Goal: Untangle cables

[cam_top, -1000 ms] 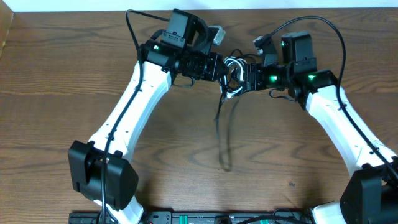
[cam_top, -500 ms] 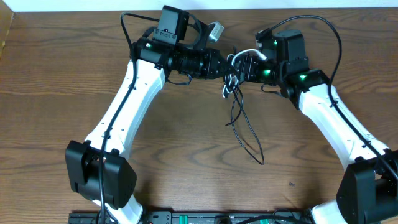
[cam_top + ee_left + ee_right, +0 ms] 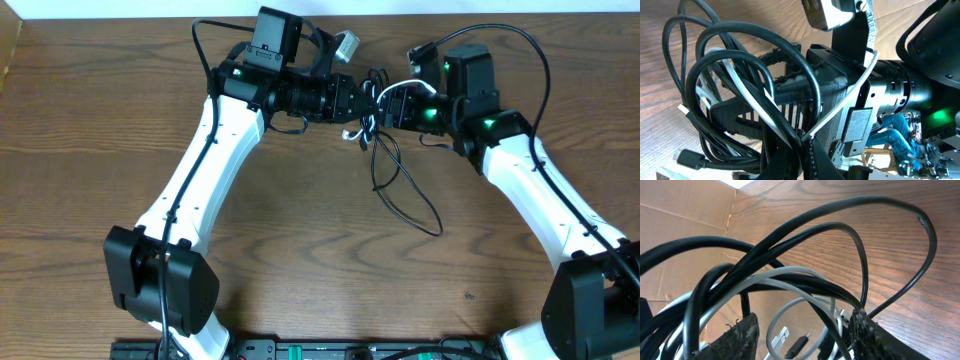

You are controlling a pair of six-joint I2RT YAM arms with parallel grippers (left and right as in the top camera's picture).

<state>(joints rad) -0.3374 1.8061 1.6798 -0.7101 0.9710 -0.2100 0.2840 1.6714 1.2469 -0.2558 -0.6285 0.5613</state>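
Left gripper [image 3: 362, 102] clamped on the cables [image 3: 692, 243] (black and white); right gripper [image 3: 386, 106] apart around them.

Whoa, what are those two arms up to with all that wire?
Two robot arms are untangling black and white cables, held up between them at the far side of the table. On the left arm the jaws are shut on the bundle; on the right arm they stand open with loops running between them. One black loop hangs down above the wood. Nothing is separated yet.
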